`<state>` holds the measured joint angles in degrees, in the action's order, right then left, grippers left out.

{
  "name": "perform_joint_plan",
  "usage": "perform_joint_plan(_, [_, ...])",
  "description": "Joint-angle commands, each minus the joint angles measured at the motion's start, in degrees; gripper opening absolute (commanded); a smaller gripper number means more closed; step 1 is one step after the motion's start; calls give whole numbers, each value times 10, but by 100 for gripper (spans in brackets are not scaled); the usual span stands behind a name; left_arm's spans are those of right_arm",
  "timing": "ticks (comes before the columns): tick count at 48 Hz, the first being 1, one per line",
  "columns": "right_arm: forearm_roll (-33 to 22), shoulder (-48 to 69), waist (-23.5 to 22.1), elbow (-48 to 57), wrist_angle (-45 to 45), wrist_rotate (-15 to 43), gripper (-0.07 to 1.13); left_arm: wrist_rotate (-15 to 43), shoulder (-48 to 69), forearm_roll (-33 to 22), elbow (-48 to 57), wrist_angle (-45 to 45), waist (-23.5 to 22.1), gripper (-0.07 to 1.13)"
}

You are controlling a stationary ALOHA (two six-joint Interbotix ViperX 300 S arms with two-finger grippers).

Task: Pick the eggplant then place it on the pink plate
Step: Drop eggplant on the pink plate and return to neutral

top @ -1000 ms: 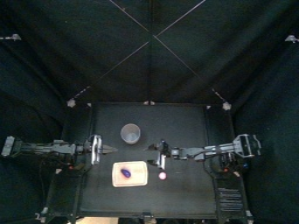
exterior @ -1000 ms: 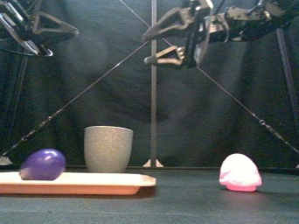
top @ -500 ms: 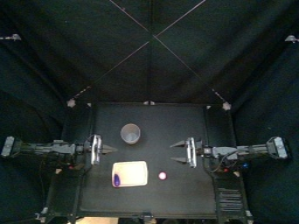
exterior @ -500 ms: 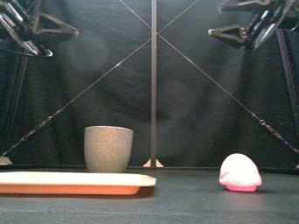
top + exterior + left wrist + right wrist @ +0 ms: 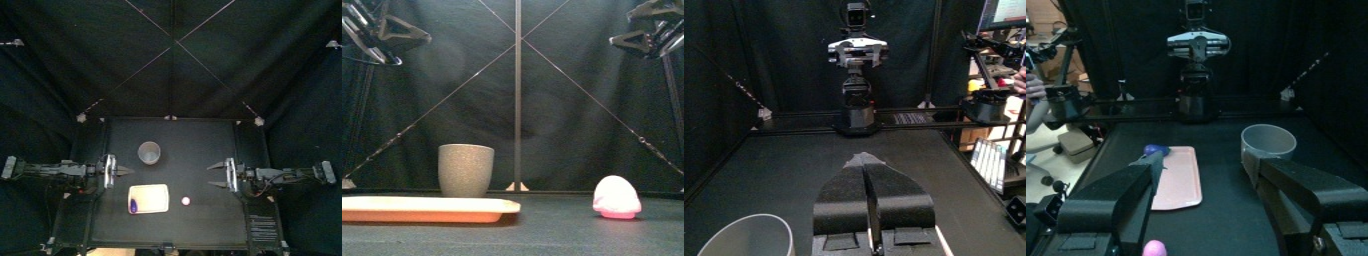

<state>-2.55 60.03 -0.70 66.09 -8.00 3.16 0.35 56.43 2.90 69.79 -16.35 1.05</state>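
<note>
Peeking dimly: eggplant (image 5: 134, 207) at plate (image 5: 152, 192) corner

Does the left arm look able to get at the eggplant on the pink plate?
Probably yes: the eggplant lies uncovered at the front left corner of the pink plate, and the left gripper hangs close by, though shut.

Left tool (image 5: 867, 158): two dark jaws pressed together, tips meeting over the black worktop (image 5: 778, 170). Grey cup (image 5: 744, 237): upright, open rim only partly in view, beside the jaws and apart from them. Right arm (image 5: 855, 90): at the worktop's far edge, facing the camera.
</note>
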Motion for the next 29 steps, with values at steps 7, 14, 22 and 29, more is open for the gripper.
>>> perform_joint_plan(7, [0, -3, -18, -5, 4, 0, 97, 1, -2, 4, -6, -3, 2, -2])
perform_joint_plan(14, [-1, 0, -22, -6, 4, 0, 97, 1, -2, 4, -6, -3, 2, -2])
perform_joint_plan(22, [-1, 4, -23, -7, 4, 0, 97, 1, -2, 4, -6, -3, 2, -2])
perform_joint_plan(29, [-1, 4, -23, -6, 4, -1, 97, 1, -2, 4, -5, -3, 2, -2])
